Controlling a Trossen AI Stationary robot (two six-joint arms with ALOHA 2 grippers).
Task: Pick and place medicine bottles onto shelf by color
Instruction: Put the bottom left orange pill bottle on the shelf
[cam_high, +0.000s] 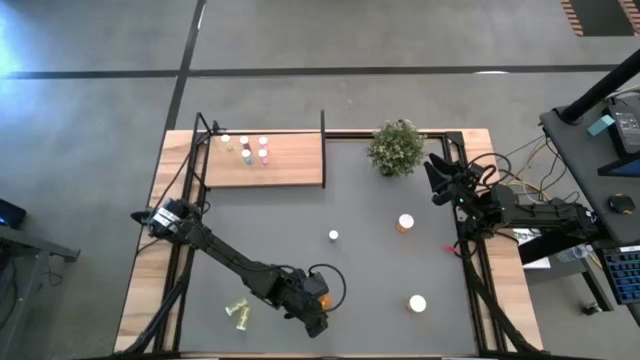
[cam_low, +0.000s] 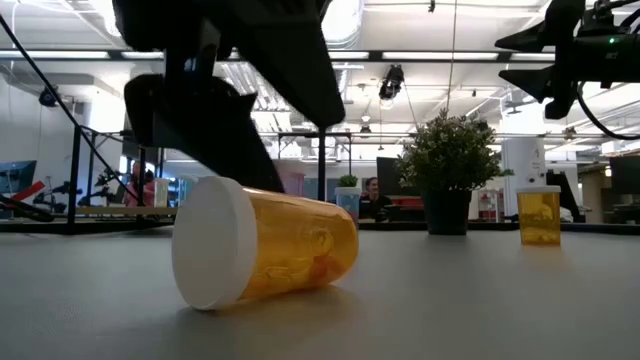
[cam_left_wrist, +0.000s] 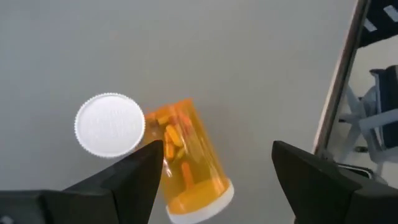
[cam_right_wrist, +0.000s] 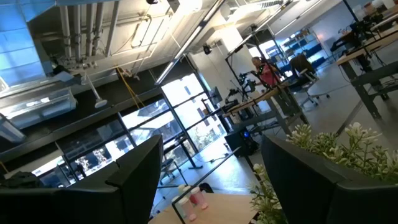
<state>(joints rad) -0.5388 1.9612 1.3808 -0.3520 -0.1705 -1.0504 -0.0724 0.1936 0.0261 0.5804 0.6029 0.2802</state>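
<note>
The orange bottle (cam_left_wrist: 186, 158) lies toppled between the left claw's (cam_left_wrist: 214, 171) wide-spread fingers.

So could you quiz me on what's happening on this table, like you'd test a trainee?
1. True or false: the orange bottle under the left gripper stands upright.
2. Which stands beside the shelf? A) potted plant B) kettle C) lamp
3. Fill in: the left gripper's fingers are ____.

Key: 1 false, it lies on its side. 2 A. 3 open, either side of the bottle.
</note>
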